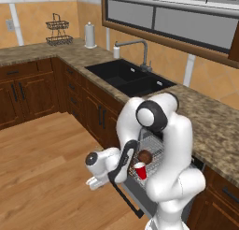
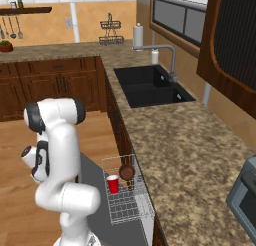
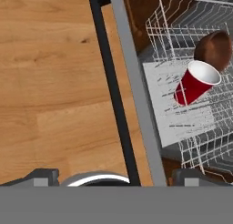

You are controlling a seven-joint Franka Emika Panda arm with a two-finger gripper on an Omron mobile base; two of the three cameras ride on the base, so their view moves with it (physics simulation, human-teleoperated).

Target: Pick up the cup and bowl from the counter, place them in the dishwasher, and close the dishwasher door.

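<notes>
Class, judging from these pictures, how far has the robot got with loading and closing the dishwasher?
Done: the cup and bowl sit in the rack. In hand: the fingers hover above the door's handle, gripping nothing. Left: the door lies open and needs lifting shut.

A home kitchen: granite worktop over dark wood cabinets, black sink with faucet, open dishwasher.

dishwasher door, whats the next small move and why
Probably bring the hand down to the black bar handle and start lifting the dishwasher door shut. The cup and the bowl already sit in the white wire rack, and the door lies dropped open.
</notes>
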